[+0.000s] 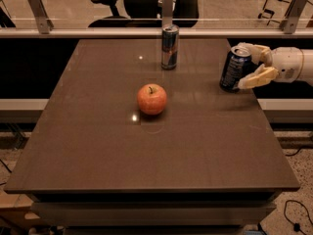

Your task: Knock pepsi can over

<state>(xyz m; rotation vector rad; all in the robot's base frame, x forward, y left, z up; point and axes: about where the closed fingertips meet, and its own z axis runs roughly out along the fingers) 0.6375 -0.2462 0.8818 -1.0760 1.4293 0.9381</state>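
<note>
Gripper (243,66) against blue pepsi can (232,70)

On the table (98,146) we saw the apple (152,99) before the slim can (169,47), the gripper (244,66) just right of the pepsi can (231,70).

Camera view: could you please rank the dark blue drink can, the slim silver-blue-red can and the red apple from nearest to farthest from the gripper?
1. Dark blue drink can, at the right edge of the table, between the fingers of the open gripper.
2. Slim silver-blue-red can, toward the back, left of the gripper.
3. Red apple, mid-table, farthest left.
</note>
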